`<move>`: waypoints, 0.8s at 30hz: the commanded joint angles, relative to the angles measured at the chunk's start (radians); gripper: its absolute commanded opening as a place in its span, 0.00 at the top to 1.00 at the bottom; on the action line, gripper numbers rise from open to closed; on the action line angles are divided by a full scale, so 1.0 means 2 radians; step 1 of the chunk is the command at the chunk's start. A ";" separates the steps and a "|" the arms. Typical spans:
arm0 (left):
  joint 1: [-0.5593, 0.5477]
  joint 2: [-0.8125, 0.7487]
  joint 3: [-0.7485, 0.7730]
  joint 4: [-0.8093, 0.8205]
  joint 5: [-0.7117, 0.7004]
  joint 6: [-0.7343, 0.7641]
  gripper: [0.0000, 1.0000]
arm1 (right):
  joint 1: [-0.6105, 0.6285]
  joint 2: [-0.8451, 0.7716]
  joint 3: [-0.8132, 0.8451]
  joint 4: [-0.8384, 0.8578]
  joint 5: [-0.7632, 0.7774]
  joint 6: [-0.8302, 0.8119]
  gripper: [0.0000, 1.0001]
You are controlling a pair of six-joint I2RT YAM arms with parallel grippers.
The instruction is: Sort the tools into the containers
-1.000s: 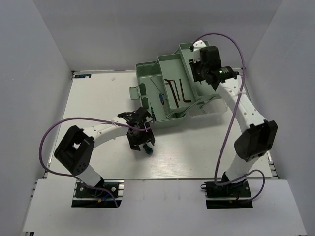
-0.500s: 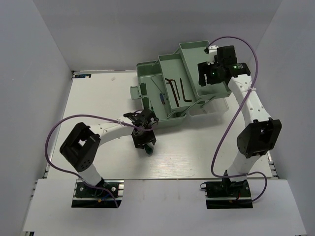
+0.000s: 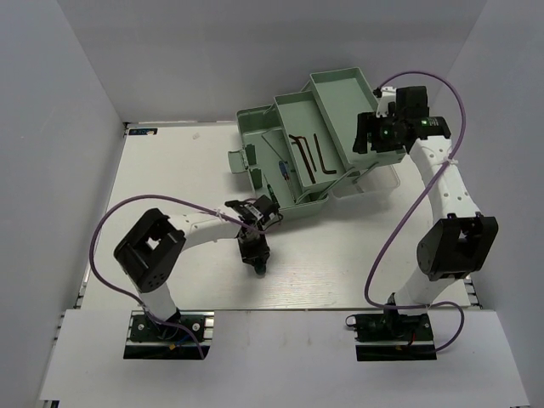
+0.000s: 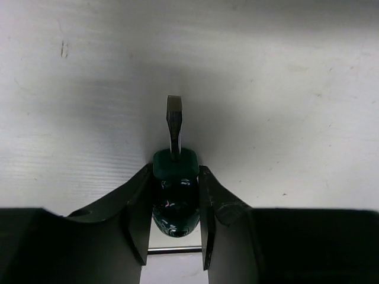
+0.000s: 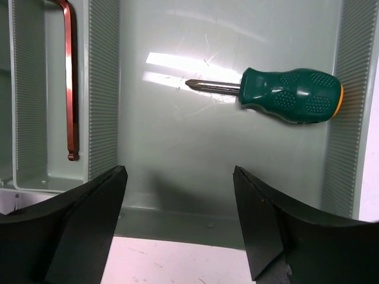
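Observation:
On the table in front of the toolbox lies a stubby green-handled screwdriver (image 4: 175, 198) with its flat blade pointing away. My left gripper (image 4: 174, 177) (image 3: 257, 257) is shut on its handle, a finger pressed on each side. My right gripper (image 5: 180, 177) (image 3: 375, 141) hangs open over the upper right pale green tray (image 3: 337, 92). In that tray a second stubby green screwdriver (image 5: 290, 94) lies free, ahead of the fingers. Dark hex keys (image 3: 311, 156) rest in the middle tray (image 3: 299, 183), and one of them (image 5: 70, 77) shows in the right wrist view.
The toolbox base (image 3: 255, 127) sits at the back centre with its trays fanned out to the right. A thin blue-handled screwdriver (image 3: 280, 173) lies in the lower tray. A clear lid (image 3: 374, 182) sticks out at the right. The left arm's cable loops over the left of the table.
My left gripper slid right and toward the near edge, then closed on the stubby screwdriver. My right gripper opened and drew back to the right, leaving its screwdriver in the tray.

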 commanded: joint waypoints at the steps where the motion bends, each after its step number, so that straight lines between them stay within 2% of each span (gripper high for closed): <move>1: -0.009 -0.020 -0.022 -0.030 -0.018 -0.003 0.94 | -0.005 -0.023 -0.003 0.007 -0.026 0.007 0.21; 2: -0.014 -0.032 -0.022 -0.041 -0.025 -0.003 1.00 | -0.008 -0.025 -0.003 0.005 -0.029 0.004 0.17; 4: -0.014 -0.085 -0.008 -0.083 -0.041 -0.007 1.00 | -0.008 -0.032 -0.006 0.004 -0.035 -0.009 0.10; 6: -0.014 -0.131 0.013 -0.115 -0.067 -0.013 1.00 | -0.013 -0.040 -0.011 0.004 -0.032 -0.012 0.10; 7: -0.014 -0.177 0.022 -0.147 -0.084 -0.020 1.00 | -0.017 -0.045 -0.016 0.007 -0.031 -0.013 0.10; 10: -0.014 -0.246 0.083 -0.175 -0.104 -0.015 1.00 | -0.027 -0.064 -0.043 0.013 -0.028 -0.011 0.10; 12: -0.014 -0.253 0.111 -0.162 -0.109 0.010 1.00 | -0.034 -0.077 -0.053 0.020 -0.031 -0.007 0.10; 13: -0.014 -0.253 0.144 -0.147 -0.102 0.048 1.00 | -0.035 -0.082 -0.064 0.032 -0.034 -0.007 0.12; 15: -0.007 -0.203 0.181 -0.093 -0.084 0.092 1.00 | -0.040 -0.108 -0.081 0.054 -0.044 -0.002 0.12; 18: -0.002 -0.121 0.297 -0.024 -0.064 0.161 1.00 | -0.044 -0.145 -0.115 0.091 -0.020 0.003 0.17; 19: -0.002 -0.052 0.380 -0.014 -0.055 0.171 1.00 | -0.044 -0.158 -0.121 0.102 -0.012 0.004 0.20; 21: 0.004 0.023 0.476 0.009 -0.037 0.192 1.00 | -0.045 -0.176 -0.145 0.115 0.037 0.006 0.28; 22: 0.009 0.063 0.583 0.009 -0.021 0.192 1.00 | -0.047 -0.186 -0.153 0.120 0.046 0.006 0.39; 23: 0.015 0.142 0.636 0.015 -0.006 0.198 1.00 | -0.046 -0.190 -0.175 0.122 0.071 0.006 0.45; 24: 0.015 0.178 0.723 0.025 0.014 0.193 1.00 | -0.045 -0.207 -0.182 0.122 0.073 0.005 0.52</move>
